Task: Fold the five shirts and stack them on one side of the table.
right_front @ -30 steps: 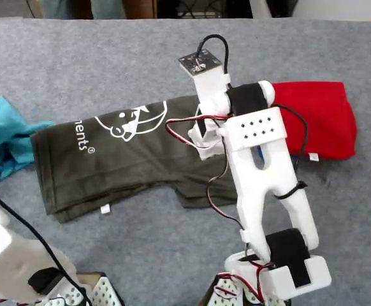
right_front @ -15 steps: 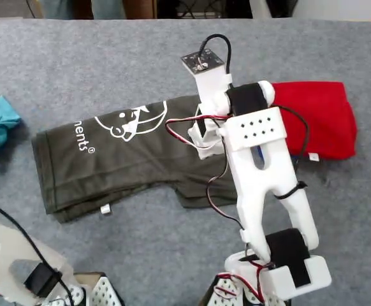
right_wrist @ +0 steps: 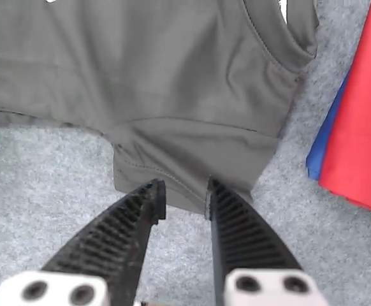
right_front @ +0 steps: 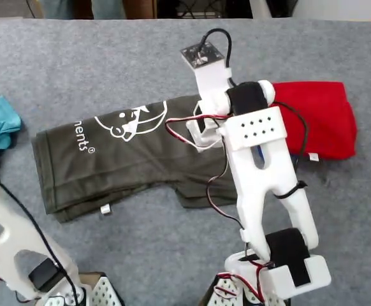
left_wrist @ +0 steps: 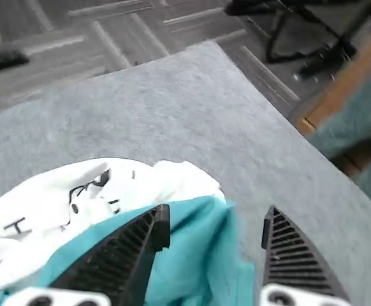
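Hanging well above the table (right_wrist: pixel 39 185), the right gripper (right_wrist: pixel 183 189) has its two black fingers a little apart, with no cloth pinched between them. Below its tips lies a sleeve hem of the dark olive shirt (right_wrist: pixel 173 83), which spreads away ahead of the gripper, folded lengthwise, with a white print toward its far end. Off to one side of the fingers, just beside that sleeve, a folded red shirt (right_wrist: pixel 364 127) rests on a blue shirt (right_wrist: pixel 322 153), of which a narrow edge peeks out.

The left gripper (left_wrist: pixel 216 215) is spread wide. A crumpled teal shirt (left_wrist: pixel 198 261) lies between and below its fingers; the view is too blurred to tell whether the cloth touches them. A white shirt (left_wrist: pixel 77 191) with dark print lies against the teal one, just past one fingertip.

From above, the right arm (right_front: pixel 262 185) stretches over the sleeve end of the olive shirt, next to the red one. The left arm (right_front: pixel 7 248) sits at the table's near edge, apart from the olive shirt.
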